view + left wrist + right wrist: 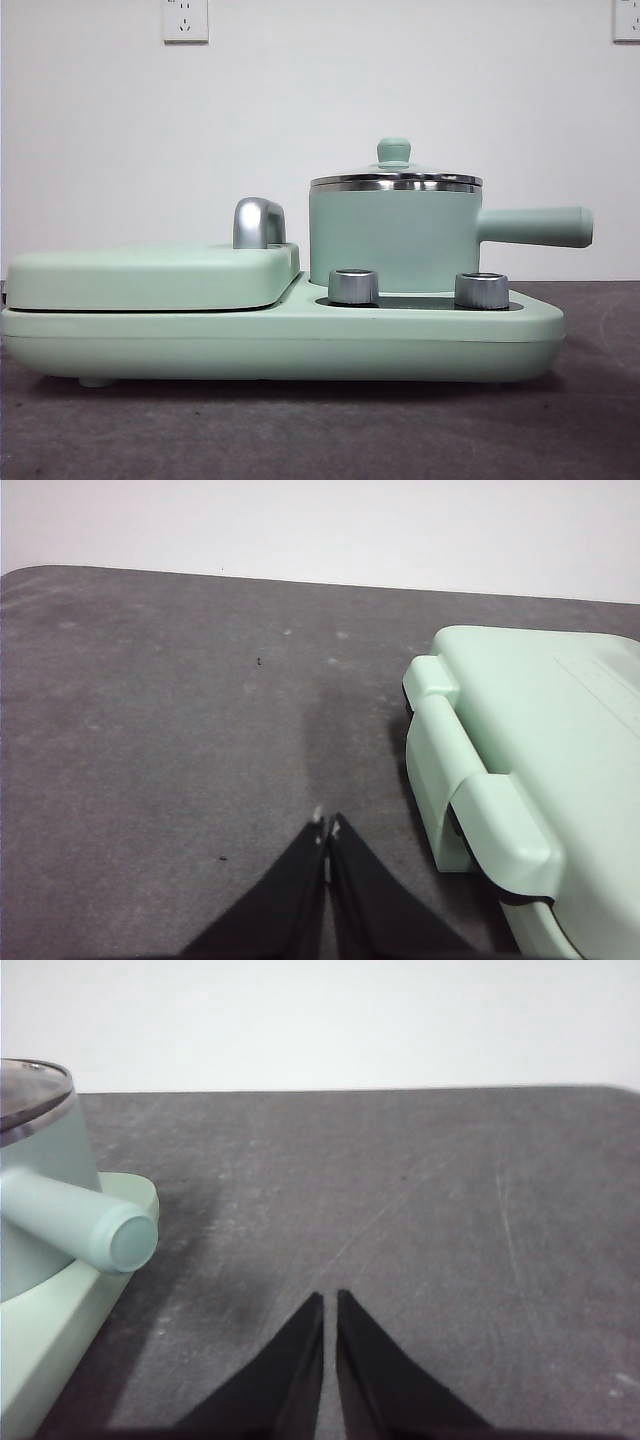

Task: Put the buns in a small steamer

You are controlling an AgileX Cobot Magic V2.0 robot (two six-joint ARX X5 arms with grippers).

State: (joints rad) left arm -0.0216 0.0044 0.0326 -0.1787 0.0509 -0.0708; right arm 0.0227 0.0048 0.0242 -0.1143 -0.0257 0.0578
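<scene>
The small steamer is a mint-green pot with a steel rim, a glass lid with a green knob and a straight side handle. It stands on the right half of a mint-green cooker base. Its handle also shows in the right wrist view. No buns are in view. My left gripper is shut and empty over the dark table, beside the cooker's flat lid. My right gripper is shut and empty over the table, off the end of the steamer's handle.
The flat griddle lid with a chrome handle covers the cooker's left half. Two chrome knobs sit at the front. A white wall with sockets stands behind. Dark grey table lies on both sides.
</scene>
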